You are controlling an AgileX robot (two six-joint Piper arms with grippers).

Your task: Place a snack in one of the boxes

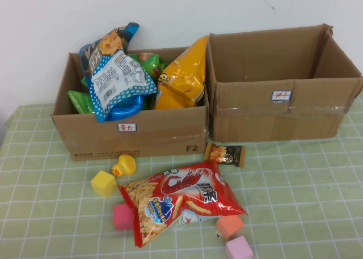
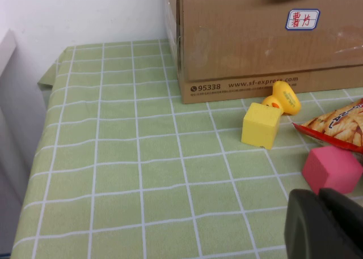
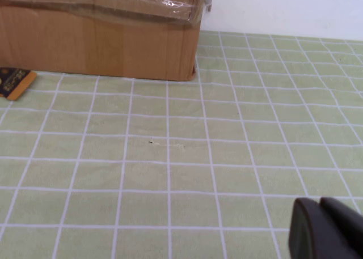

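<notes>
A large red snack bag [image 1: 181, 202] with a shrimp picture lies on the green checked cloth in front of the boxes; its edge shows in the left wrist view [image 2: 340, 126]. A small dark snack packet [image 1: 226, 154] lies at the foot of the right box, also in the right wrist view [image 3: 14, 82]. The left box [image 1: 136, 135] holds several snack bags. The right box [image 1: 283, 100] is empty. Neither arm shows in the high view. My left gripper [image 2: 320, 222] is shut and empty near the pink cube [image 2: 332, 169]. My right gripper [image 3: 323, 228] is shut and empty above bare cloth.
A yellow cube [image 1: 104, 183], a yellow rubber duck [image 1: 123, 166], a pink cube [image 1: 122, 216], an orange cube [image 1: 229, 226] and a lilac cube [image 1: 239, 248] lie around the red bag. A white wall stands behind the boxes.
</notes>
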